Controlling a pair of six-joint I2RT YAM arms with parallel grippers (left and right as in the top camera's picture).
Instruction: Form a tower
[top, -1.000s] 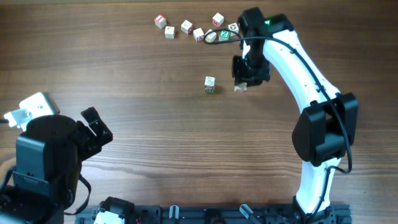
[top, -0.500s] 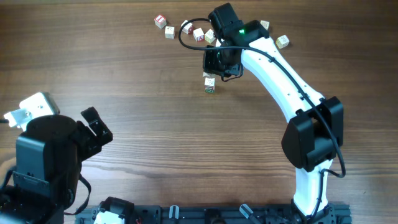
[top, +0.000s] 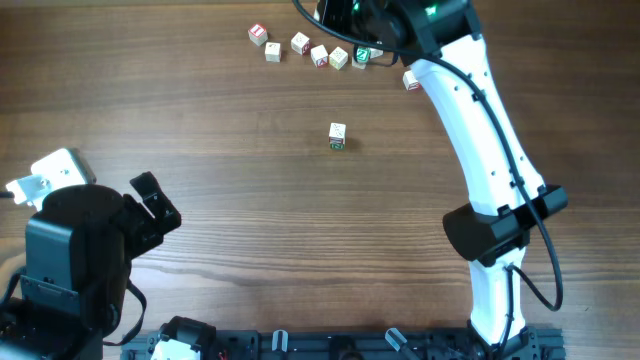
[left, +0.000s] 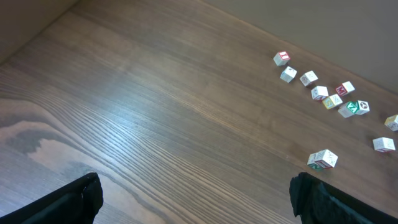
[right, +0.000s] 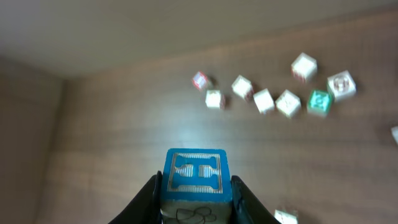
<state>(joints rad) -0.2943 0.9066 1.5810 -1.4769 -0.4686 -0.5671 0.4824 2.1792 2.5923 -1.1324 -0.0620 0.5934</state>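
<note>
The tower is a short stack of pale letter cubes, green print at its base, standing alone mid-table. It also shows in the left wrist view as the tower and at the bottom edge of the right wrist view as the tower. My right gripper is shut on a cube with a blue H face. From overhead the right gripper is at the far edge, beyond the tower. My left gripper stands open at the near left, nothing between its fingers.
Several loose letter cubes lie in a row near the far edge, among them a red-printed one and a green one. Another single cube lies beside the right arm. The white right arm crosses the table's right side.
The right arm has swung from just right of the tower, over it, and out to the far edge, still holding its cube. The tower and the left arm have not moved.
</note>
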